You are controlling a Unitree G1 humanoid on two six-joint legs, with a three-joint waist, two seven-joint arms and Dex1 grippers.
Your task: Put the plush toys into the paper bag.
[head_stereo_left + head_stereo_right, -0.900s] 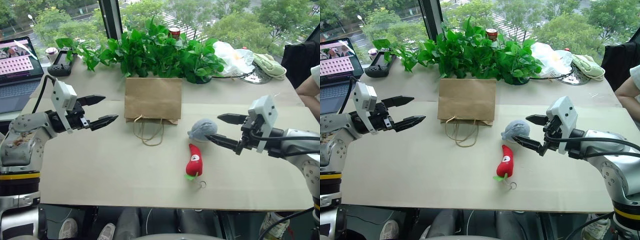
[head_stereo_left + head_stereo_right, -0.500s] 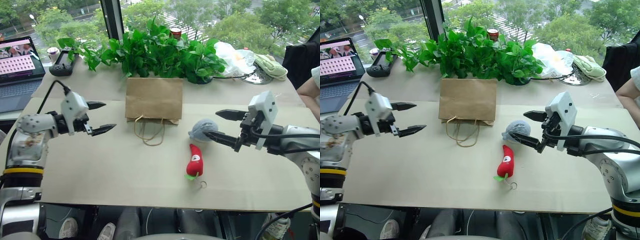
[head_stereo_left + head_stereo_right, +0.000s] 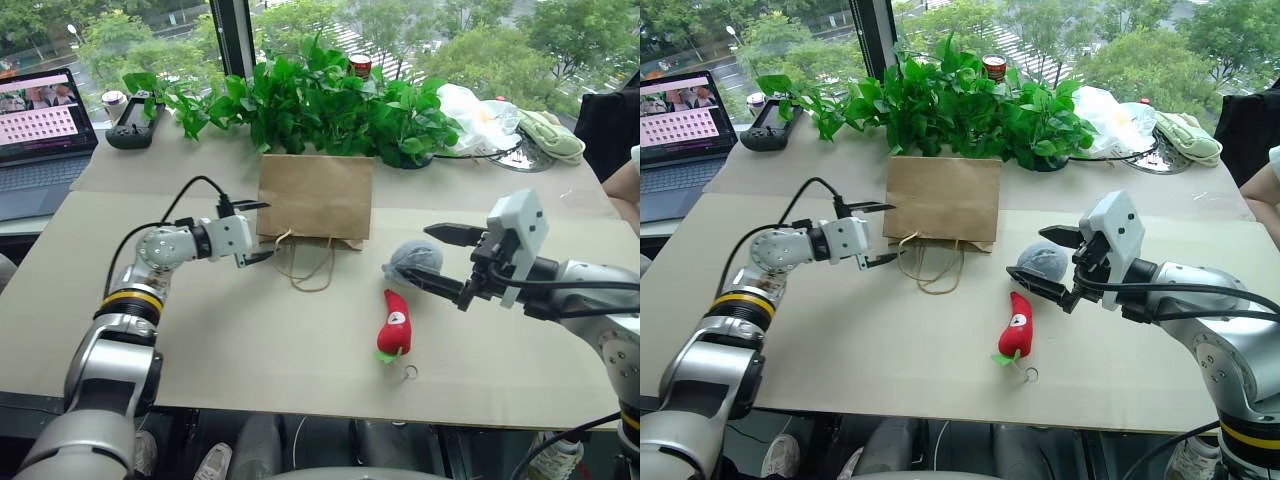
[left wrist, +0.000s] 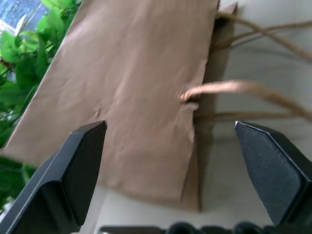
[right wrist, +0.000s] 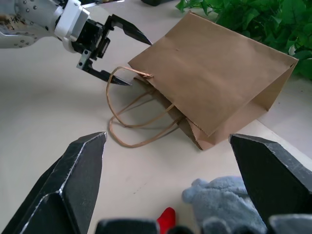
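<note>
paper bag (image 3: 314,197): flat on table (image 3: 230,340), handles (image 3: 305,268) toward robot, in front of leafy plant (image 3: 320,100)
left gripper (image 3: 258,232): fingers spread, empty, at bag's mouth corner
right gripper (image 3: 428,256): jaws apart, above grey-blue plush (image 3: 412,258), not clamped
chili plush (image 3: 393,324): on table, just beside grey-blue plush

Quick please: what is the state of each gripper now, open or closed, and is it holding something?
Left gripper: open, holding nothing, at the paper bag's mouth edge.
Right gripper: open, holding nothing, jaws above the grey-blue plush toy.
</note>
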